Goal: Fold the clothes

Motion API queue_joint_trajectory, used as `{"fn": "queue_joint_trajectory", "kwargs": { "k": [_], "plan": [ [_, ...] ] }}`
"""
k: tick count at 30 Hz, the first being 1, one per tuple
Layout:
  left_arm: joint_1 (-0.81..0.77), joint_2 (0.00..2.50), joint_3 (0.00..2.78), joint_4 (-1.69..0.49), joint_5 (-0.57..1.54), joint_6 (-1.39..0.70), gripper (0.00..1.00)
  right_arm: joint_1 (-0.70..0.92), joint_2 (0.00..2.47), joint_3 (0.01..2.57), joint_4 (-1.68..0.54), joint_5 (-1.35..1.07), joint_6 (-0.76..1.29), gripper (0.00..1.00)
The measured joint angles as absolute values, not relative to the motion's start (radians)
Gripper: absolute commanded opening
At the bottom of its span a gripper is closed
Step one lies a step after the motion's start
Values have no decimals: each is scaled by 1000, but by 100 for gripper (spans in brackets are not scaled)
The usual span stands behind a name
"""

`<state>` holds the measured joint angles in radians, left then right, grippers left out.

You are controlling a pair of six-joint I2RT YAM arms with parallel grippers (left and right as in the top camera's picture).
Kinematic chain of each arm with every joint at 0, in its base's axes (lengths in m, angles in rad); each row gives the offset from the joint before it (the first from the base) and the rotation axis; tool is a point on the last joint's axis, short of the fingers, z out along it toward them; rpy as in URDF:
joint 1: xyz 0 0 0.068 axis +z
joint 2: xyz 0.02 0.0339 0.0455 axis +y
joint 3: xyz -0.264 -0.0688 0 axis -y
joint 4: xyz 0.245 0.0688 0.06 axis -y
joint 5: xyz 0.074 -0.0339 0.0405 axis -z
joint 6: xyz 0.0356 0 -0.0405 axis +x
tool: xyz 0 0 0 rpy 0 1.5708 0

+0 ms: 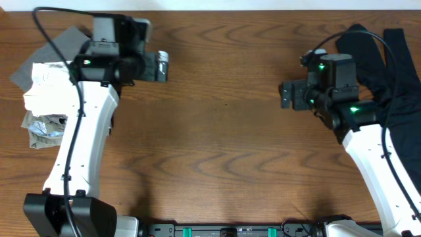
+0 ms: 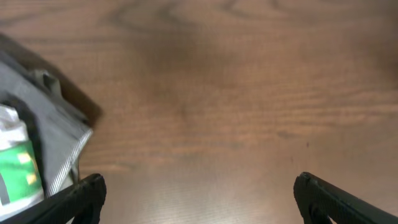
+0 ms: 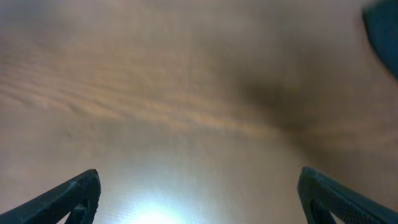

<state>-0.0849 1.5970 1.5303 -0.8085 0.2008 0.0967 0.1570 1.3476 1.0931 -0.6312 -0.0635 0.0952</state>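
The clothes lie in two places. At the table's left edge is a stack: a folded white T-shirt (image 1: 45, 84) on a grey garment (image 1: 64, 45), with a crumpled printed piece (image 1: 43, 129) in front. A black garment (image 1: 389, 60) is spread at the far right. My left gripper (image 1: 164, 66) hovers over bare wood to the right of the stack, open and empty. In the left wrist view the grey garment (image 2: 57, 124) and a green print (image 2: 17, 171) show beside the left gripper (image 2: 199, 190). My right gripper (image 1: 284, 94) (image 3: 199, 190) is open and empty, left of the black garment (image 3: 382, 28).
The wooden table (image 1: 223, 138) spans the view between the two arms. The arm bases and a black rail (image 1: 230, 230) sit along the front edge. Black cables (image 1: 49, 36) loop over the left stack and over the black garment.
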Motion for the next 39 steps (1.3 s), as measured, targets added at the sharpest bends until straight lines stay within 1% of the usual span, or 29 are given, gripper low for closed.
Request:
{"fn": "queue_joint_trajectory", "kwargs": {
  "k": [5,8,11,17,24,27,30,39],
  "plan": [
    [-72,1597,1530,-962,173,59,98,148,1306,1093,-756,-63,114,99],
    [-57,1588,1530,-1030,174,49,98,148,1221,1093,-825,-56,126,99],
    [-53,1543,1523,-1053,181,48,98,148,1108,1093,-897,-47,145,99],
    [-54,1285,1407,-1000,187,48,98,148,858,1015,-923,-35,176,99],
    [-54,914,1124,-843,187,47,98,148,513,829,-914,2,257,99],
    [-54,802,1039,-798,187,47,98,148,458,777,-929,5,297,99],
    [-54,750,1021,-804,187,47,98,148,444,748,-980,9,319,99],
    [-54,719,1021,-811,187,47,98,148,444,739,-1152,13,337,99]
  ]
}}
